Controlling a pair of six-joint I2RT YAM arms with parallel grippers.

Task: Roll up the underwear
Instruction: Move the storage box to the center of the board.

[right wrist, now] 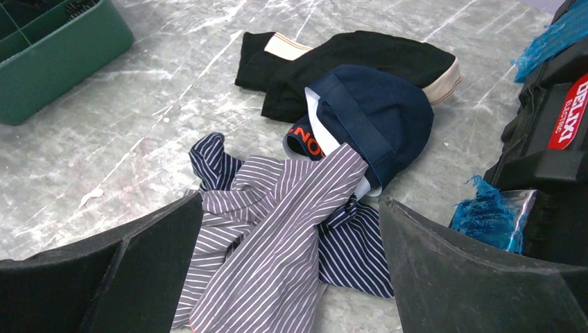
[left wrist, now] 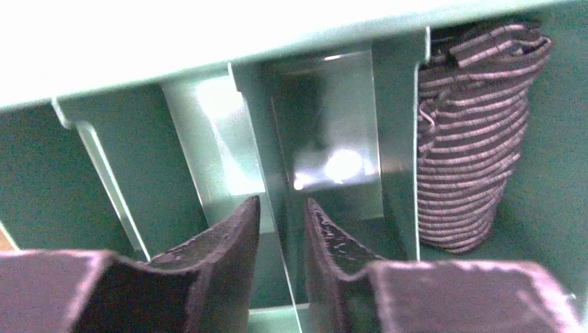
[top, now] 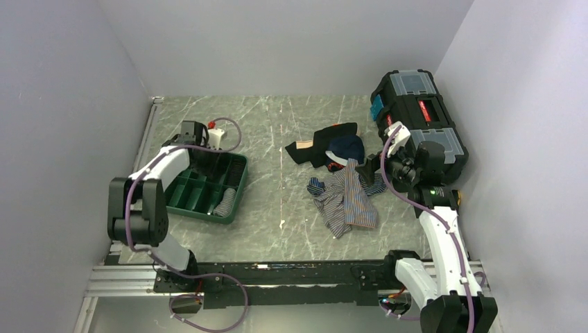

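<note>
Top external view, left to right: my left fingers [left wrist: 255, 220] reach down into the green tray [top: 239, 195] on the worktop [top: 277, 208]. They stand a narrow gap apart astride a divider [left wrist: 253, 139] and hold no cloth. A rolled striped garment [top: 224, 202] sits in the tray's near right corner. The underwear [top: 343, 199] lies crumpled and unrolled at centre-right, overlapping a navy striped garment [right wrist: 353, 253]. My right fingers [top: 372, 171] hover over it, spread fully wide and holding nothing.

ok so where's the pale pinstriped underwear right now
In the top view the underwear lies crumpled on the table, right of centre. It overlaps the navy striped garment, just on the near side of the plain navy garment and the black garment.
</note>
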